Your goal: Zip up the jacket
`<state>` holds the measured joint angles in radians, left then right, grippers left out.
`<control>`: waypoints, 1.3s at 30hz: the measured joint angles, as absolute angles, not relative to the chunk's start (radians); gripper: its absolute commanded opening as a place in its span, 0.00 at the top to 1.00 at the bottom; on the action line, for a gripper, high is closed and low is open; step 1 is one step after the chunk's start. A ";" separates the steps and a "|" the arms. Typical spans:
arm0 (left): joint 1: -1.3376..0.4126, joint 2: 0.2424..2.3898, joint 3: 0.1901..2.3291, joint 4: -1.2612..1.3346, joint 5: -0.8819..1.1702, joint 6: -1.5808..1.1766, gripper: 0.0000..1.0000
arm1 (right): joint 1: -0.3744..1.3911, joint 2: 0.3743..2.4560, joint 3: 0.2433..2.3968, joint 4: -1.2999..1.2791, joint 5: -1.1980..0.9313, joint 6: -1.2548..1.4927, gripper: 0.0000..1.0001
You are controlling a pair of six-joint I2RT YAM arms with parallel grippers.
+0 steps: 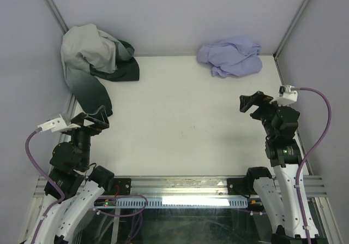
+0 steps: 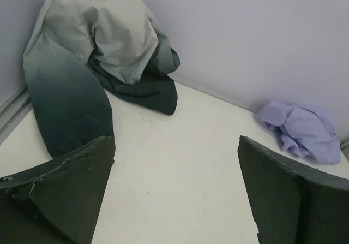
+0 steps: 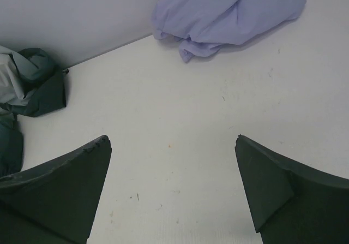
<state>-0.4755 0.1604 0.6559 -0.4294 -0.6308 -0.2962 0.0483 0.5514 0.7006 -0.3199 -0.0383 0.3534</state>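
The lavender jacket (image 1: 229, 57) lies crumpled in a heap at the back right of the white table, against the back wall. It shows in the left wrist view (image 2: 305, 130) at the far right and in the right wrist view (image 3: 229, 12) at the top. Its zipper is hidden in the folds. My left gripper (image 1: 97, 118) is open and empty at the near left, far from the jacket. My right gripper (image 1: 252, 102) is open and empty at the right, a short way in front of the jacket. Both hover above bare table.
A white-and-dark-green gradient garment (image 1: 95, 64) is piled in the back left corner, draping along the left wall; it also shows in the left wrist view (image 2: 92, 64). Grey walls close the table (image 1: 180, 129) at back and sides. A metal rail (image 1: 180, 186) runs along the near edge.
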 measured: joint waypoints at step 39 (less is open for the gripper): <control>-0.395 0.191 0.606 -0.370 -0.505 -0.290 0.01 | 0.008 1.782 1.071 0.288 0.066 0.527 0.00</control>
<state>-0.3950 0.1913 0.6060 -0.3698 -0.5045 -0.2901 0.0078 1.7824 1.0714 0.2878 0.0662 0.5266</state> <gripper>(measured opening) 0.990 0.994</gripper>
